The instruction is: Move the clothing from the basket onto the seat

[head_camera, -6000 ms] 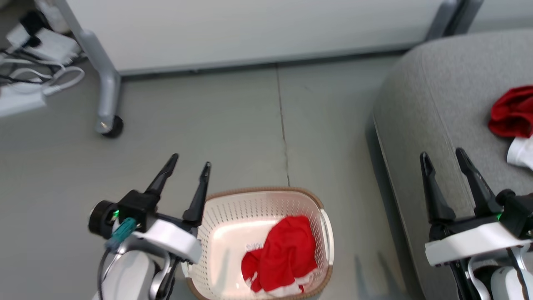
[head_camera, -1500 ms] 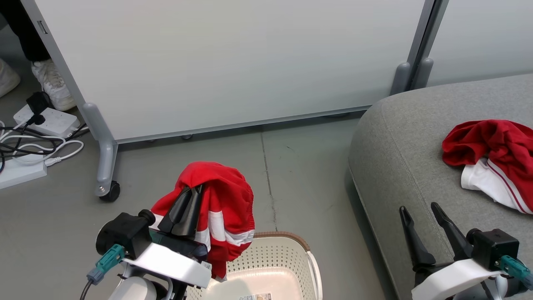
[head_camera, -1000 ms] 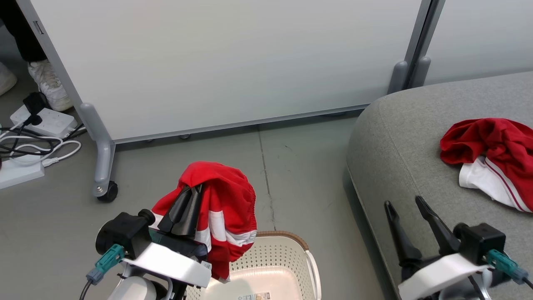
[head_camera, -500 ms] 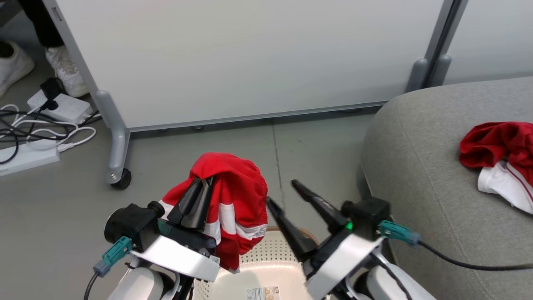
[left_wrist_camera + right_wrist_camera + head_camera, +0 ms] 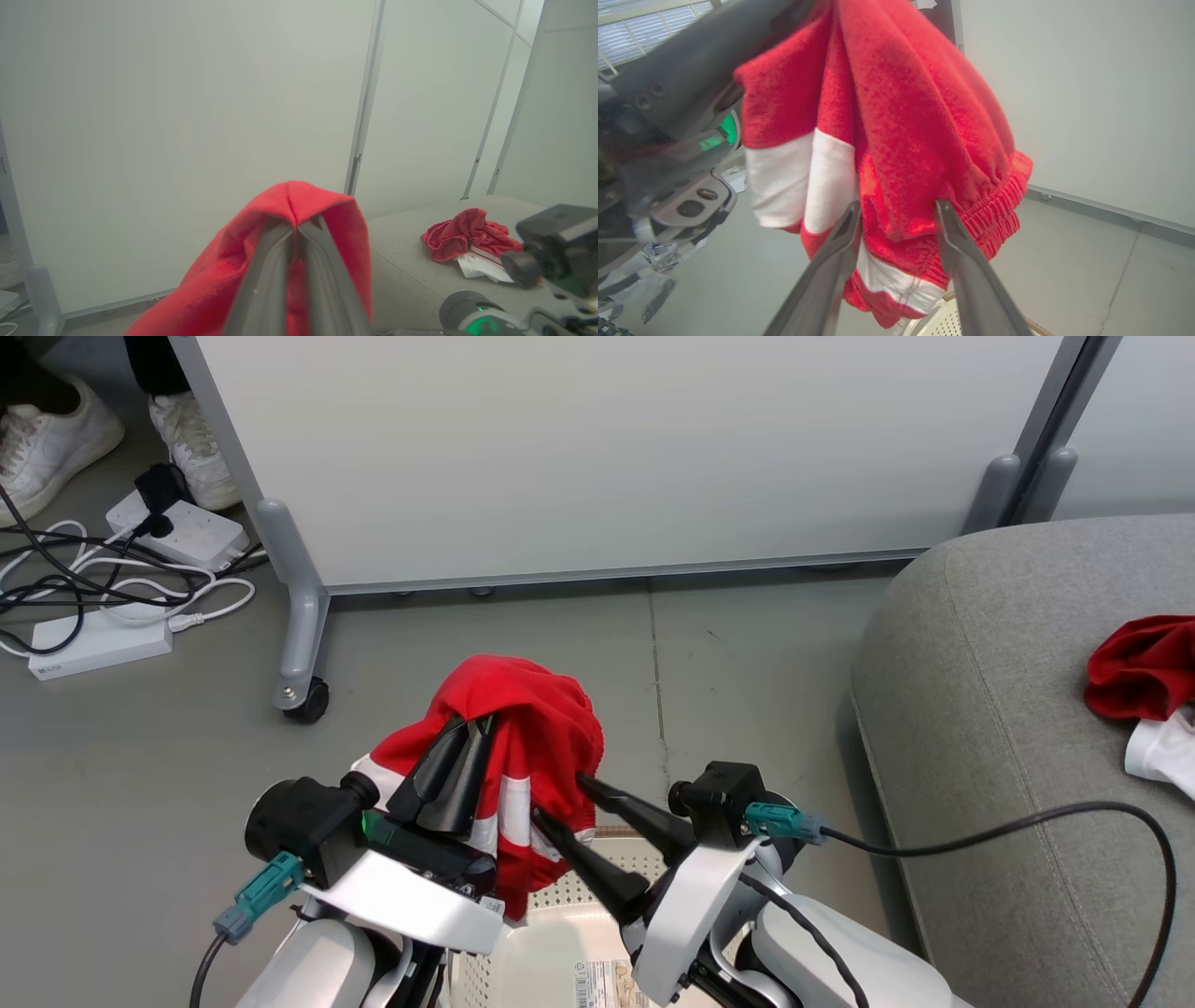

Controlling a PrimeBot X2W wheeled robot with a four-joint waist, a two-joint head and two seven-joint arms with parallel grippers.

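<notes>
Basket (image 5: 558,894) mostly hidden under both arms; left gripper (image 5: 471,723) jaws pinch the clothing (image 5: 546,723), right gripper (image 5: 556,794) jaws wide around its hem.

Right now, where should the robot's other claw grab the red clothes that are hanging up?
Probably the loose lower fold of the red garment, just above its white trim, coming in sideways from the robot's right. The left gripper pinches the top, so the cloth hangs free there, and the open right gripper straddles that fold.
</notes>
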